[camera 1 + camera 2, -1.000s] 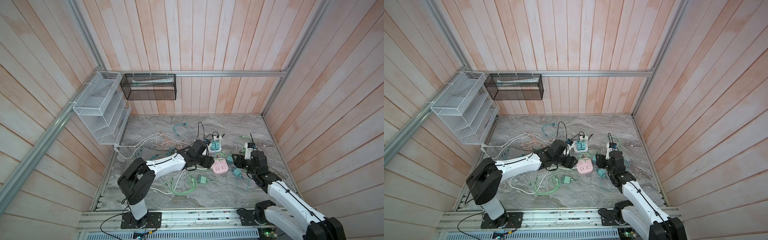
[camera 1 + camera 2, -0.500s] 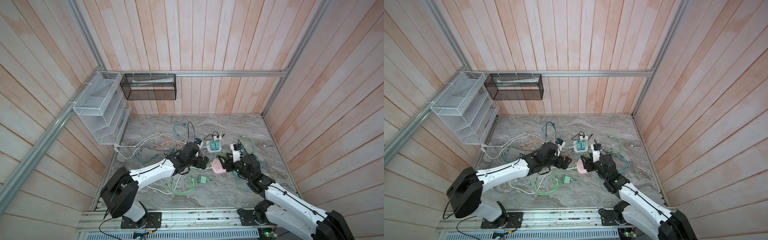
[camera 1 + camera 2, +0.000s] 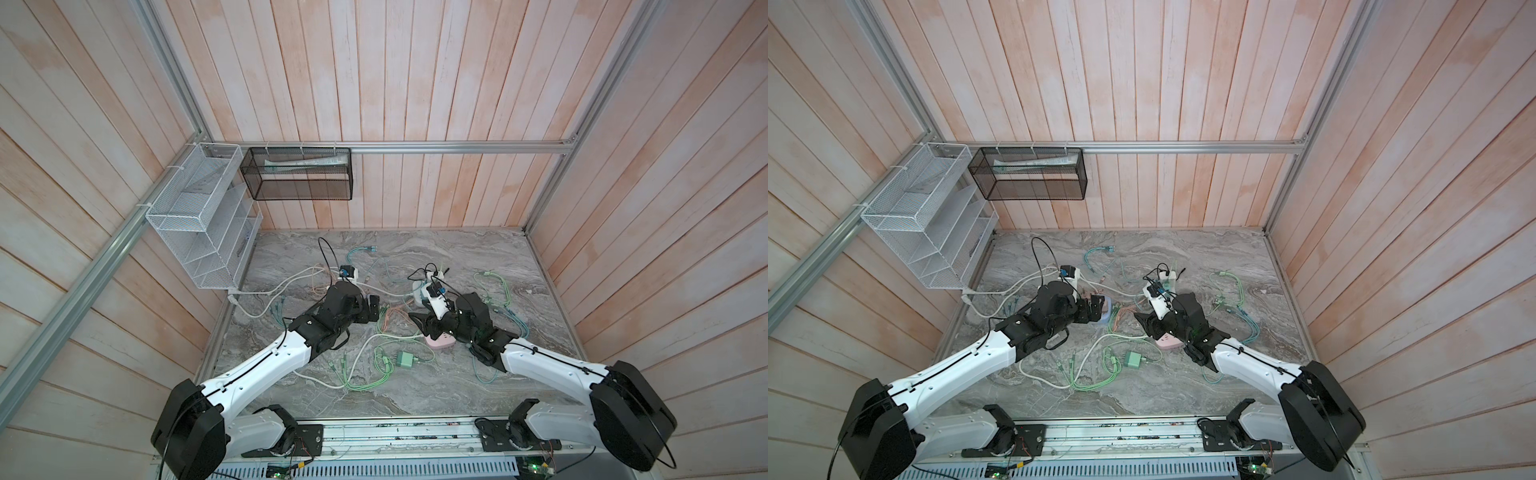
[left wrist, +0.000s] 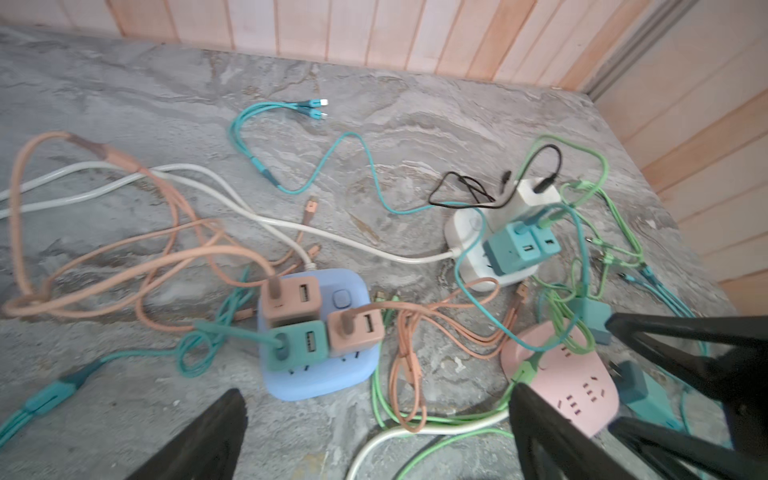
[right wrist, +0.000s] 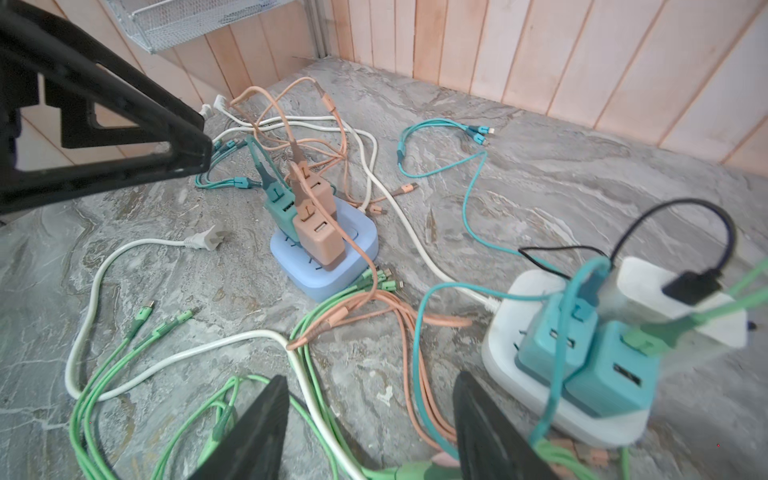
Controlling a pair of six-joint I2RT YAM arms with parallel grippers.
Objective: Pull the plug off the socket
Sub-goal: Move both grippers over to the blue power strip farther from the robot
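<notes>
I count two containers, three socket blocks and two claws. On the left wall hangs the white wire rack [image 3: 195, 216]; what its compartments hold I cannot tell. Next to it, on the back wall, the black mesh basket [image 3: 299, 176] holds one pale long thing, lying along it. On the marble table [image 3: 457, 257] white, salmon, teal and green cables lie tangled.

The left gripper [image 4: 376, 409] has its fingers spread wide and grips nothing. It hangs just before the blue socket block [image 4: 320, 374]. This block lies near the middle of the table, between the two claws. It carries three cube plugs set close together: a salmon plug [image 4: 291, 301], a second salmon plug [image 4: 357, 330] and a teal-green plug [image 4: 297, 345]. Each has a cable in its top face and a USB slot beside it.

To the right lies the pink socket block [image 4: 561, 386], and a green cable crosses it. The right gripper [image 5: 372, 380] hangs near it, with its fingers apart and gripping nothing. Behind them the white socket block [image 4: 469, 232] carries two turquoise plugs [image 4: 515, 249] and one white plug [image 4: 536, 195]. One green plug [image 3: 405, 359] lies loose on the table.
</notes>
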